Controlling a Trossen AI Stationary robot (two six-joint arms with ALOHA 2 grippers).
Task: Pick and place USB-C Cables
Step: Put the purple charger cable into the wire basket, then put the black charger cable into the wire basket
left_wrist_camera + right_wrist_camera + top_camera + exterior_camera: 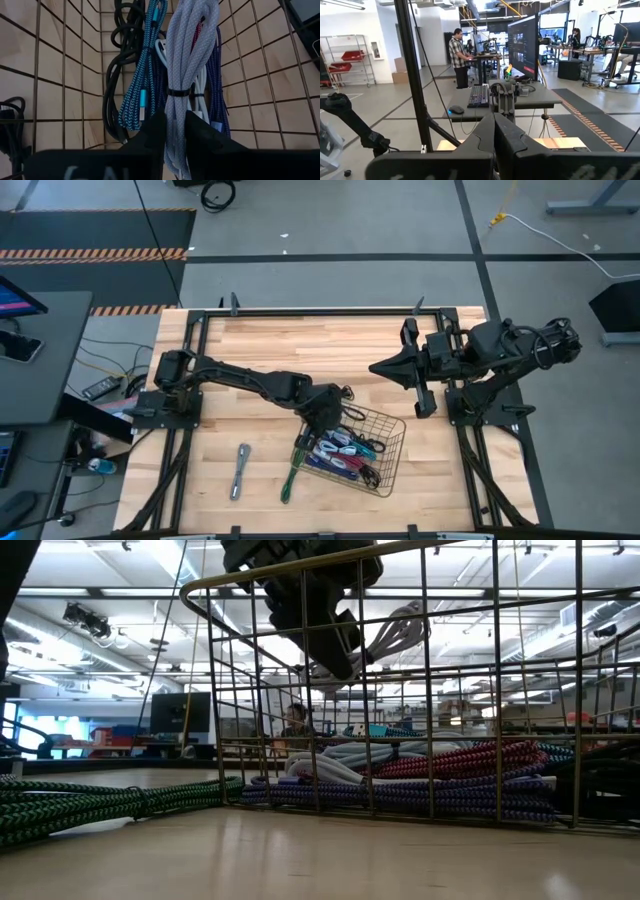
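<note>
L claw point(173, 131) was clamped on a silver-white cable point(182, 75) over the wire basket point(385, 442). R claw point(494, 131) sat closed above the counter point(300, 345); no legible labels.

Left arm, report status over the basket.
Left gripper over the wire basket, fingers shut on the silver-white cable. Right gripper parked, shut, empty. Green cable and grey cable on the table.
</note>
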